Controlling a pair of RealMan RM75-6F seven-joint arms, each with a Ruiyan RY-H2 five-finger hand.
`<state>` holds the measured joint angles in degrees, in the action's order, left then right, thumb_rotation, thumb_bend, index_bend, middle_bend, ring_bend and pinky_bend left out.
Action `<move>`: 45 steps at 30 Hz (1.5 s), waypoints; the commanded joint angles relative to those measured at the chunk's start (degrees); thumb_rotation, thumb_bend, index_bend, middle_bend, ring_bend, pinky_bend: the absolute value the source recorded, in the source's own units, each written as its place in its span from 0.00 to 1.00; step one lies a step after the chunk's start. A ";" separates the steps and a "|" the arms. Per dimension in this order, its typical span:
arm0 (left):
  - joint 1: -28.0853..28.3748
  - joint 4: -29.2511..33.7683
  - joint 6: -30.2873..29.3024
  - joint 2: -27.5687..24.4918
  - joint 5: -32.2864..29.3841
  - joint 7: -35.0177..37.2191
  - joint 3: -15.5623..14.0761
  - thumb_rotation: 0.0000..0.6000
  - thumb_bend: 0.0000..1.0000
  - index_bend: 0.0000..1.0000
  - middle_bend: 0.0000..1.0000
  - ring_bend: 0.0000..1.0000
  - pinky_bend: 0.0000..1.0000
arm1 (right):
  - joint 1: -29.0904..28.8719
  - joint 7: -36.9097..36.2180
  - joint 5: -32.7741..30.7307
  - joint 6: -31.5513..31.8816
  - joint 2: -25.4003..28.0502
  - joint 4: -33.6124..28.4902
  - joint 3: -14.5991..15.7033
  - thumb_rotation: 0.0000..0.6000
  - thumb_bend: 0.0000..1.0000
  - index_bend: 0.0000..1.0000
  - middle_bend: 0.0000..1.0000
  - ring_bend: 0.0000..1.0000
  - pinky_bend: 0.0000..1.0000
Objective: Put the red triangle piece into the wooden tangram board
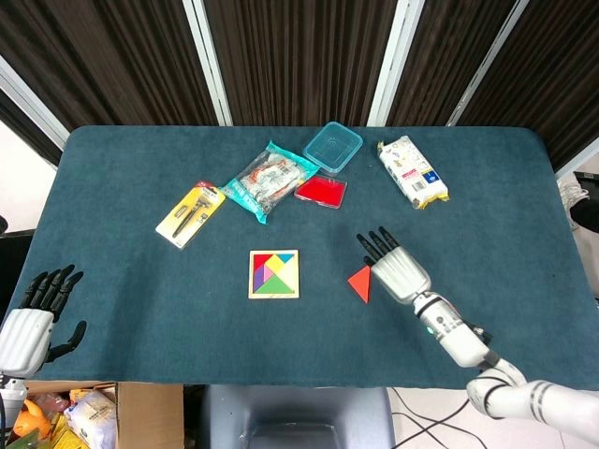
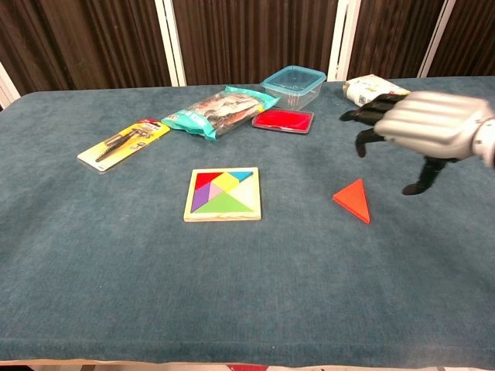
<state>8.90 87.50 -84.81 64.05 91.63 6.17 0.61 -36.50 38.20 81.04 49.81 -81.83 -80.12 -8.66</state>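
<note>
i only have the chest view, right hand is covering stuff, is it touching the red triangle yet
Observer: No. In the head view the right hand hangs open just right of the red triangle piece, holding nothing.
Operator: where's the left hand, cant see it
Observer: The left hand sits off the table's near left corner, open, far from the wooden tangram board.
Operator: whats behind my right hand
Observer: A white snack packet, lying at the far right.

Looks like a robot lab setup, probably: a teal felt-covered table point(image 1: 112, 159) stands before dark ribbed curtain panels point(image 1: 299, 56) split by white metal posts point(image 1: 208, 61).
</note>
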 commanded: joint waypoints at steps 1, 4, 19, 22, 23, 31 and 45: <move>0.12 -0.02 0.30 0.04 -0.24 -0.08 0.06 1.00 0.45 0.00 0.00 0.00 0.06 | -1.89 2.01 -1.80 -2.18 -1.99 1.89 0.09 1.00 0.28 0.45 0.00 0.00 0.00; 0.14 0.12 0.39 0.00 -0.34 -0.16 0.07 1.00 0.45 0.00 0.00 0.00 0.06 | -3.00 3.75 -3.10 -3.34 -3.35 3.17 0.64 1.00 0.28 0.46 0.00 0.00 0.00; 0.46 -0.01 1.00 -0.09 -1.02 0.52 0.33 1.00 0.45 0.00 0.00 0.00 0.06 | -5.81 5.85 -7.37 -4.37 -7.05 5.96 2.28 1.00 0.35 0.47 0.00 0.00 0.00; 0.51 -0.05 1.01 -0.14 -1.18 0.76 0.46 1.00 0.45 0.00 0.00 0.00 0.06 | -6.34 5.94 -8.12 -4.52 -7.48 6.39 2.53 1.00 0.35 0.47 0.00 0.00 0.00; 0.52 -0.02 1.05 -0.20 -1.20 0.84 0.46 1.00 0.45 0.00 0.00 0.00 0.06 | -6.47 5.94 -8.28 -4.52 -7.60 6.49 2.62 1.00 0.35 0.47 0.00 0.00 0.00; 0.58 -0.01 1.10 -0.47 -1.21 1.79 0.45 1.00 0.45 0.00 0.00 0.00 0.06 | -7.46 6.36 -9.23 -4.12 -8.47 7.16 3.26 1.00 0.44 0.56 0.00 0.00 0.00; 0.16 -0.19 -0.10 -0.79 -0.93 3.25 0.62 1.00 0.45 0.00 0.00 0.00 0.06 | -8.87 5.28 -7.27 2.48 -7.16 2.89 0.83 1.00 0.46 0.64 0.00 0.00 0.00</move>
<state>9.05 87.31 -84.92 63.25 90.69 9.44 1.24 -45.01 43.45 73.32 51.69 -89.06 -76.70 -7.32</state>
